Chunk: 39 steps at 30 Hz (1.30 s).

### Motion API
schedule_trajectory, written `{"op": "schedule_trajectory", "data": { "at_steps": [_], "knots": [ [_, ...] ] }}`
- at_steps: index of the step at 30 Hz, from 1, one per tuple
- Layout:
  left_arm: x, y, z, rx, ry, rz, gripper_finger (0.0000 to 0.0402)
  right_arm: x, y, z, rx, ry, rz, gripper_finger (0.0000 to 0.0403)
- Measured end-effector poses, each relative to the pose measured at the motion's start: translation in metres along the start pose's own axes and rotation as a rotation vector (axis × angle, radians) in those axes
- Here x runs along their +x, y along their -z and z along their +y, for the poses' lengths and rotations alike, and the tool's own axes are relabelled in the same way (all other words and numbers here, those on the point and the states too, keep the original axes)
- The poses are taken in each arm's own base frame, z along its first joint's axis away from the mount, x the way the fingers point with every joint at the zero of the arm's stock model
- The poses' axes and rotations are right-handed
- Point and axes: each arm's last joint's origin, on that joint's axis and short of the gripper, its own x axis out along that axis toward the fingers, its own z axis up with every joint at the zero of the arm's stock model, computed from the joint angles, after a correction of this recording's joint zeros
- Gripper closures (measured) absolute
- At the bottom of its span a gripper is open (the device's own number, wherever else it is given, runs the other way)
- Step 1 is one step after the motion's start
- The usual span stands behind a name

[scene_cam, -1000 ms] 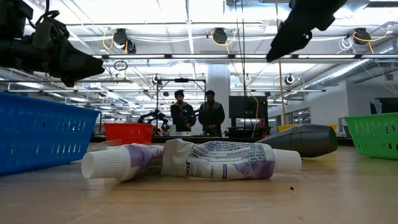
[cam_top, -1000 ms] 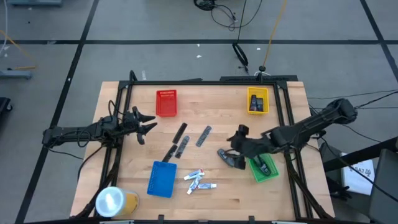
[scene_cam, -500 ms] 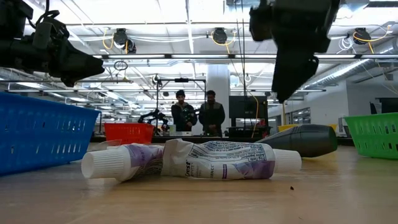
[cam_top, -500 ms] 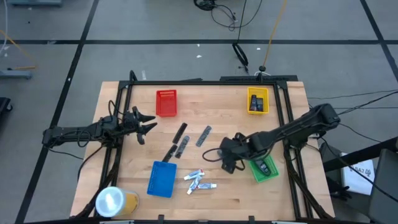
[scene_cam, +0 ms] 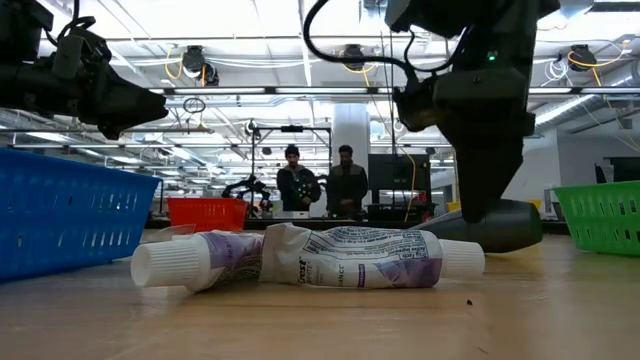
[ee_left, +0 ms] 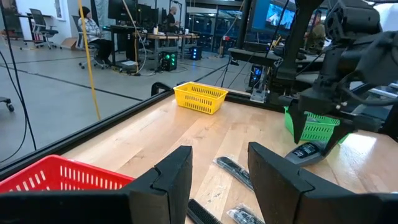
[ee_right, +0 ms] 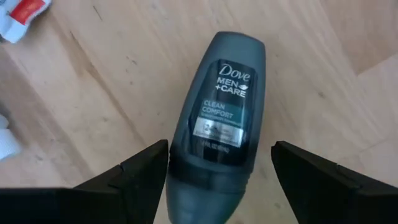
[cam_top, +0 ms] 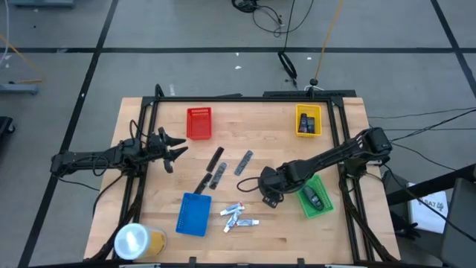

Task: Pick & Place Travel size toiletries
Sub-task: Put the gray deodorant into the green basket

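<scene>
Right gripper [ee_right: 217, 180] swings from green tray [cam_top: 321, 211] side to directly above dark deodorant [ee_right: 217, 118], lying on table centre-right; fingers spread wide, straddling it, nothing held. Grasp looks imminent. Left gripper [cam_top: 169, 149] parked near left edge, part open, empty.

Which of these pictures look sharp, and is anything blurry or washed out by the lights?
Right wrist view: the Dove deodorant label reads crisply between the open right claw fingers. Low view: the toothpaste tubes are sharp, while bright ceiling lights wash out the top. Left wrist view: the left claw fingers look soft up close.
</scene>
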Motion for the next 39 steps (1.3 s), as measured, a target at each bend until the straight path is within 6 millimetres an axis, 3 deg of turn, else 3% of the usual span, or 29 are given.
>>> {"op": "schedule_trajectory", "data": {
  "at_steps": [19,30,39],
  "knots": [
    [0.000,0.000,0.000,0.000,0.000,0.000,0.0247,0.027,-0.006,0.000,-0.097,0.026,0.016,0.0125],
    [0.000,0.000,0.000,0.000,0.000,-0.001,0.0247,0.031,-0.007,-0.001,-0.093,0.024,0.019,0.0125],
    [0.000,0.000,0.000,0.000,0.000,-0.001,0.0247,0.031,-0.007,-0.002,-0.084,0.018,0.033,0.0170]
  ]
}}
